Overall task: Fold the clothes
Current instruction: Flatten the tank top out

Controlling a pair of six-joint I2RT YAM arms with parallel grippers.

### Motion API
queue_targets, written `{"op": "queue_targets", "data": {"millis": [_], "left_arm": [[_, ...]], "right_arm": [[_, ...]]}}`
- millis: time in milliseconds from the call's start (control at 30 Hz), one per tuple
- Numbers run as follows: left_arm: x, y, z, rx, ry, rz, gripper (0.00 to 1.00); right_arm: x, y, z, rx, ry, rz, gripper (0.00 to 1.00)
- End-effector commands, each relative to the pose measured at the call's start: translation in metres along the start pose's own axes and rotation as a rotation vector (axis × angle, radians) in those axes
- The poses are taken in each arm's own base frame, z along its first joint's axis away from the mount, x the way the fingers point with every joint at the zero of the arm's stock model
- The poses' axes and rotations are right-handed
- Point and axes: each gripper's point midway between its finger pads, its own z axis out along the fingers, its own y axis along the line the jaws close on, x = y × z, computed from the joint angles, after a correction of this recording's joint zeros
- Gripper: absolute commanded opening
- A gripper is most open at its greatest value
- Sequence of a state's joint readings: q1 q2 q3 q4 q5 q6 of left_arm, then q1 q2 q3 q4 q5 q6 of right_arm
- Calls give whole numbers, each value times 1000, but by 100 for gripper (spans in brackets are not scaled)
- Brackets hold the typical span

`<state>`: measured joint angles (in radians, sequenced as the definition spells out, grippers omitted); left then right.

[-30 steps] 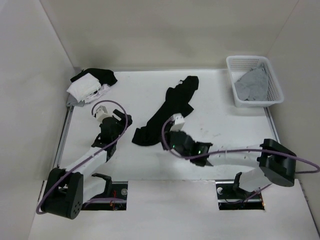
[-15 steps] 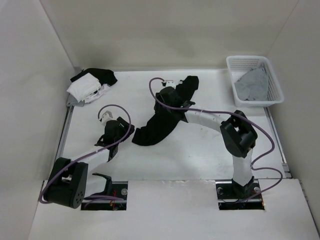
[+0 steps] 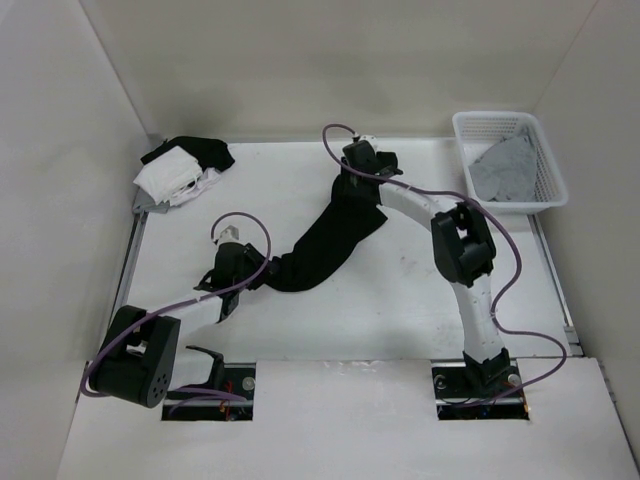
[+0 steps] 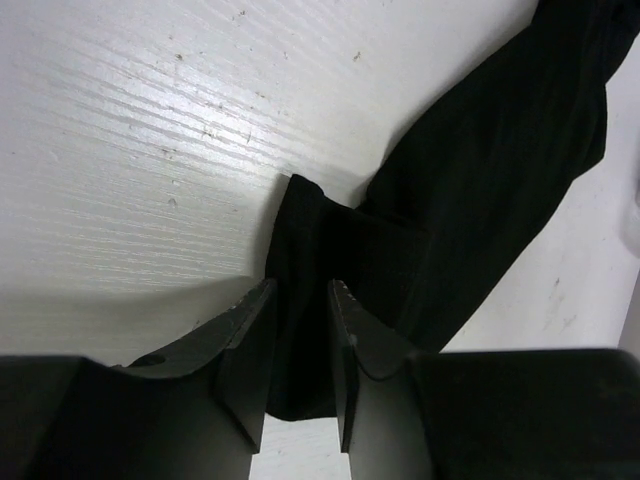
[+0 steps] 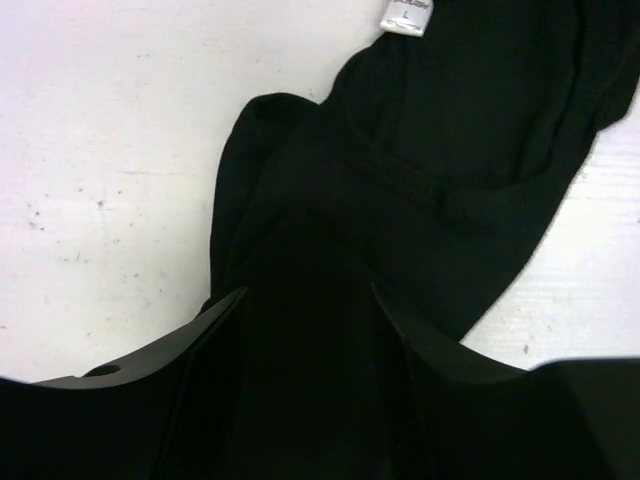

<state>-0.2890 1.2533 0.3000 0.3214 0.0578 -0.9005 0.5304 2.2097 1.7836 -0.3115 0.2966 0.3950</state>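
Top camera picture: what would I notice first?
A long black soft-fabric garment lies stretched diagonally across the white table. The left gripper sits at its near end, the right gripper at its far end. A white plastic basket holding grey cloth stands far right.

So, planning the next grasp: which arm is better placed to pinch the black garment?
Left. The left gripper flanks a near corner of the black garment, jaws narrow; the right gripper hangs half open over the far end.

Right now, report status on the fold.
Left end effector closing on black shorts, near corner. Right end effector open over far end. Clothes pile, basket stand apart.
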Motion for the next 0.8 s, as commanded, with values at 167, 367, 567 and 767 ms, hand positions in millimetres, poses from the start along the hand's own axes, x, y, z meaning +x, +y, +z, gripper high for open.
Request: {"op": "queue_targets", "data": {"millis": [167,367,567,767], "left_arm": [[3,0,-2,12,10,-15,15],[-5,-3,-6,17,-13,-16,11],[-11,-7,-9,28,-30,-17,11],[-17,-11,-11,43,-46,-25,10]], "right_arm": [[-12,25,18,-106,25,13,50],[-17,22,29,-84,6,39,46],[-21,12,34,-42,-8,38,46],[-3,14,41,-64,46,36,40]]}}
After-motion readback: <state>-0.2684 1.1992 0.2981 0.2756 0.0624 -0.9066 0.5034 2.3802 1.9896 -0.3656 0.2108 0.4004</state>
